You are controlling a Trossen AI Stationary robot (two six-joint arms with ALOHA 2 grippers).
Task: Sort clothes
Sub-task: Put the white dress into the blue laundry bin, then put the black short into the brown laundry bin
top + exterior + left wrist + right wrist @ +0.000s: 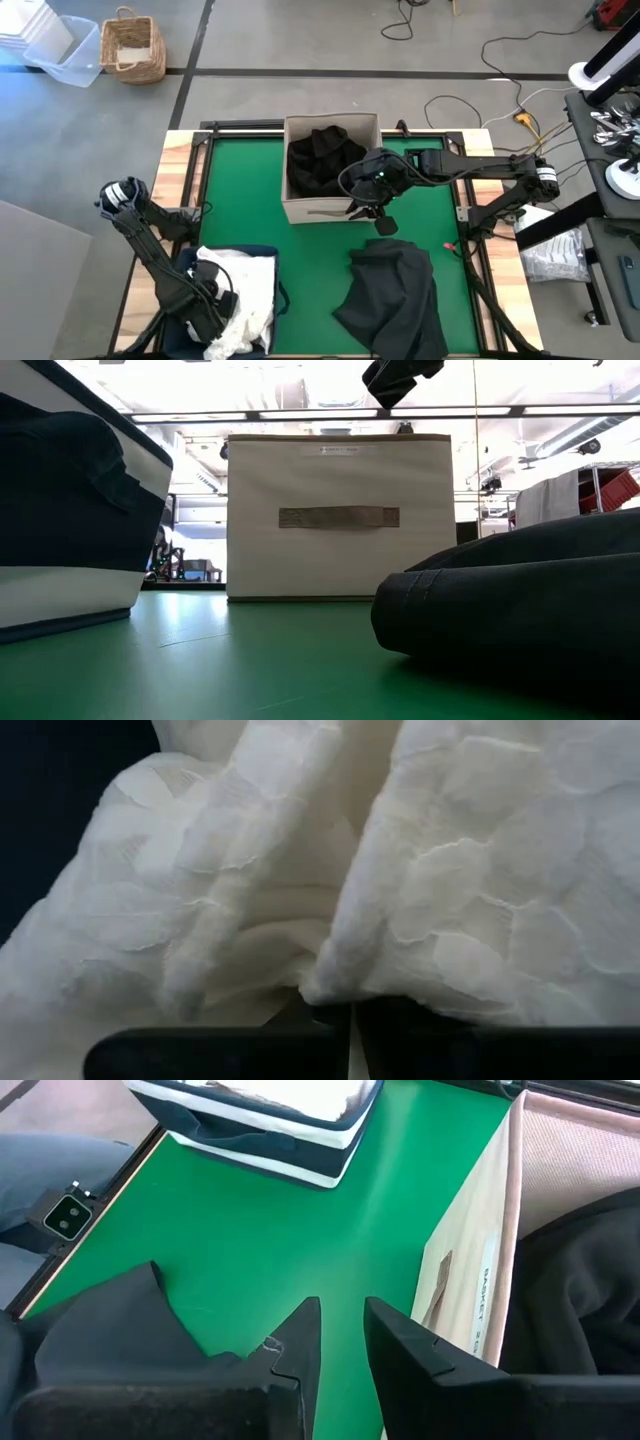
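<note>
The green table (240, 190) lay in the middle of the high view, and across it the sorting stood partly done. Biggest on the mat was the charcoal garment (392, 295), a crumpled heap at the near edge on the right arm's side, its long axis running from the middle of the mat toward that near edge. Behind it, at the far edge, sat the beige box (330, 210) with black clothes (322, 160) already piled inside. Over on the left arm's side the navy bin (283, 295) held a mound of white clothes (240, 295).

Now the claws. The right gripper (383, 222) hung in the air just by the box's front wall, between box and charcoal heap, its fingers (300, 1342) parted by a narrow gap and holding nothing; green mat showed clean through that gap in the right wrist view. The left gripper (222, 300) was buried down in the bin, its fingers pressed together against the white cloth; whether any fabric was pinched I couldn't tell.

Here was what mattered, by my read: the charcoal garment lay just beside the right gripper, on the side away from the box, near but not touching. The right arm was plainly the nearer, so a short drop toward the heap's closest fold looked the natural next grab.
</note>
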